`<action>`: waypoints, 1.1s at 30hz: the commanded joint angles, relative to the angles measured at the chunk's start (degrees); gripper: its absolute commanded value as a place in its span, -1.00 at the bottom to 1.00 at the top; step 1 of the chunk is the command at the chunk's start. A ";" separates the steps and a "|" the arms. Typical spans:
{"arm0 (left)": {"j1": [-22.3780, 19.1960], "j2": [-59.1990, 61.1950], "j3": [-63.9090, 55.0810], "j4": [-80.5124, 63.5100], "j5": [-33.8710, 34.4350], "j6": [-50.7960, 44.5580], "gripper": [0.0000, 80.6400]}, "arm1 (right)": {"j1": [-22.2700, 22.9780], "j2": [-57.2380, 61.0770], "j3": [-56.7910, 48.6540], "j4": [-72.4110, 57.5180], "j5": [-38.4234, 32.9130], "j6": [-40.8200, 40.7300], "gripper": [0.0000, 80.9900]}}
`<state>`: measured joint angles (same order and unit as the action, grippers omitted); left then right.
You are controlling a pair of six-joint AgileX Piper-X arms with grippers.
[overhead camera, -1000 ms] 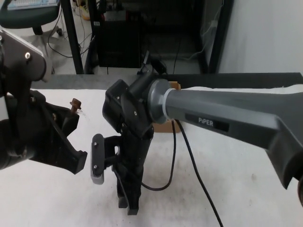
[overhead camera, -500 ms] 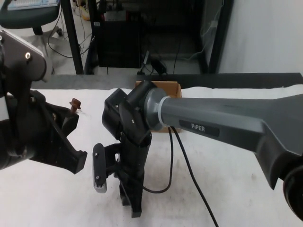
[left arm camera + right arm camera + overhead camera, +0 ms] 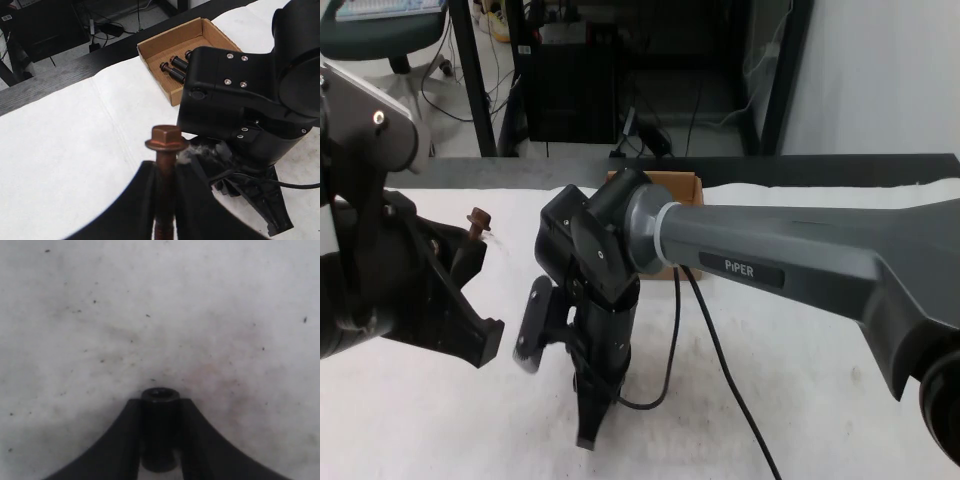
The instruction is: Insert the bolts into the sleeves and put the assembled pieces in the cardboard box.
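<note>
Copper-coloured hex-flange bolt (image 3: 163, 142) is pinched by its shank in the left gripper (image 3: 164, 172), head poking up past the fingertips. In the high view we find it at the left middle of the frame. Short black cylindrical sleeve (image 3: 160, 435) is clamped in the right gripper (image 3: 160, 407) with its open bore end showing, close over the white cloth-covered surface (image 3: 160, 315), low centre in the high view. Small brown cardboard box (image 3: 159, 49) lies at upper centre of the high view, behind the right arm's wrist, with a few dark assembled pieces (image 3: 175, 67) already inside.

Handling, our guess: both parts look like rigid metal, small and light, nothing fragile. The smooth round sleeve could twist or slip between the pads, so we'd grip it mid-length and keep the bore free. The bolt wants a hold near the head, leaving the tip free to enter; as held, the tip is hidden from us.

Writing: a white printed label sits on the right arm's grey housing (image 3: 755, 268); we leave it unread. We can read no marks on the bolt, sleeve or box.
</note>
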<state>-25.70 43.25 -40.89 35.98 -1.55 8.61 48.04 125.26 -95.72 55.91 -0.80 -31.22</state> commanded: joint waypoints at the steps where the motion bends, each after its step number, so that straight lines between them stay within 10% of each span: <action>1: 0.13 0.11 -0.19 -0.65 -0.57 0.40 -0.99 | -0.64 -0.38 0.05 1.73 0.80 11.44 -0.98; 10: 0.13 0.11 -0.19 -0.65 -0.55 0.13 -0.99 | -0.80 -2.54 0.01 3.92 -15.61 30.87 -0.98; 21: 0.13 -1.17 -0.19 -3.79 1.17 -11.69 -0.99 | -8.36 -17.13 0.01 -20.29 -16.32 53.35 -0.98; 33: 0.13 -4.96 -0.01 -21.77 33.56 -14.35 -0.99 | -20.29 -30.36 0.01 -34.92 -33.67 55.43 -0.98</action>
<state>-25.70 37.91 -40.79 16.44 24.57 -5.15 29.94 98.44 -95.25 26.99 -25.76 23.58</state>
